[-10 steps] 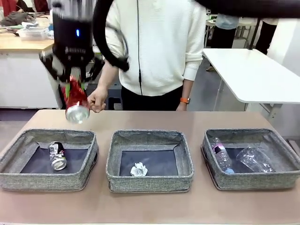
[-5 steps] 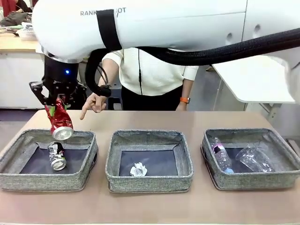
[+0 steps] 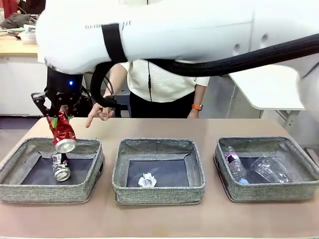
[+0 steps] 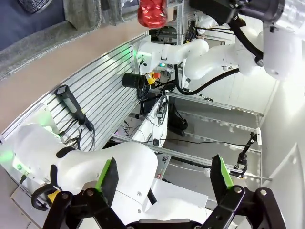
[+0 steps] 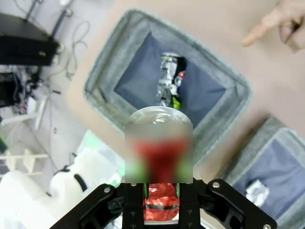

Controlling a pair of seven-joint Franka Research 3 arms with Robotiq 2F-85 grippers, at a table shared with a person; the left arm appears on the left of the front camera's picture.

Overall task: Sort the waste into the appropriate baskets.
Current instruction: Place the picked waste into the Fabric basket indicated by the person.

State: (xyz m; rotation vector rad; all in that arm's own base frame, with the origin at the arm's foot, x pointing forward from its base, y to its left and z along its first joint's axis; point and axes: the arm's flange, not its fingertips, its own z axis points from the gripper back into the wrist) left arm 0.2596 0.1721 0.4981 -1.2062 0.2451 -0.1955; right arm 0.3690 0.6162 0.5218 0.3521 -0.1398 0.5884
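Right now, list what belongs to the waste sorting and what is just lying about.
Job: red can in right gripper; black-and-silver can; paper ball; bottle; cup; three baskets.
Lying about: white side table; clutter on far counter.

White side table point(image 3: 271, 79), orange wristwatch point(image 3: 196, 106)

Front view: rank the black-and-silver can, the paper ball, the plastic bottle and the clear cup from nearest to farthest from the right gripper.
From the right gripper, shut on the red can:
1. Black-and-silver can, left basket, just below.
2. Paper ball, middle basket.
3. Plastic bottle, right basket, left part.
4. Clear cup, same basket, farther right.
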